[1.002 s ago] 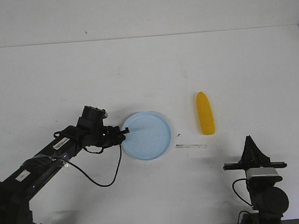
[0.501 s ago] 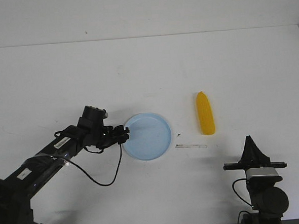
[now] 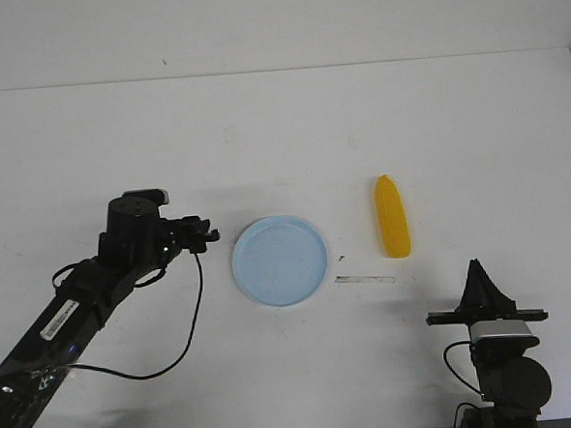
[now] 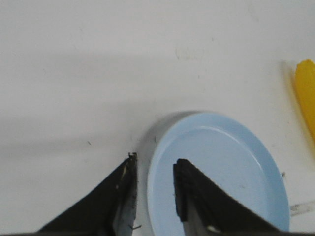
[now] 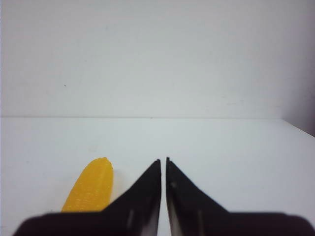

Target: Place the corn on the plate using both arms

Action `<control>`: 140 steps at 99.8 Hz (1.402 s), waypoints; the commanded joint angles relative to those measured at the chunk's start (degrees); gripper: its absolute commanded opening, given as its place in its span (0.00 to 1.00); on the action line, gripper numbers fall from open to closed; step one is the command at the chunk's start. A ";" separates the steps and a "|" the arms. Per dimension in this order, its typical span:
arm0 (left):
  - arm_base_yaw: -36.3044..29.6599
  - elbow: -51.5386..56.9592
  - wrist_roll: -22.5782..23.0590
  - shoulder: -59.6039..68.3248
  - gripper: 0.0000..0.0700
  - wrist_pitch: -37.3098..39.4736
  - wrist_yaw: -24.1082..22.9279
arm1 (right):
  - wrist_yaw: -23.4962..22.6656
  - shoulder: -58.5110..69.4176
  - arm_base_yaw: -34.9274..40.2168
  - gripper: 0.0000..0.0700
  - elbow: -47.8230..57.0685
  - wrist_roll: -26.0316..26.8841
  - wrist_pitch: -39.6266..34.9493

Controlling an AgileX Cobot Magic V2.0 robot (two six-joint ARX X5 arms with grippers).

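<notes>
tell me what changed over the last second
The left gripper let go of the plate rim and drew back to the left, clear of it, jaws open. The plate stayed about where it was before the release. The corn, still on the table to the plate's right, and the parked right gripper did not move.

We get bright, even light in the front view, with the white surface [image 3: 280, 127] close to washed out and only faint, soft shadows under the left arm's cable. Both wrist views are softer and kinda hazy: the fingers [image 4: 189, 196] up close are blurry, and the plate [image 4: 231, 167] throws a smeared grey shadow. The corn [image 5: 91, 189] looks fuzzy too.
</notes>
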 commanded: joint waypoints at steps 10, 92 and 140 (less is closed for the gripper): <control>1.99 0.17 11.30 -3.91 0.11 2.80 -2.78 | 0.00 0.07 0.07 0.02 -0.09 -0.31 0.59; 13.11 -28.57 21.00 -44.19 0.11 10.82 -7.82 | 0.00 0.07 0.07 0.02 -0.09 -0.31 0.59; 13.68 -33.07 20.96 -65.18 0.00 7.37 -12.09 | 0.00 0.07 0.07 0.02 -0.09 -0.31 0.59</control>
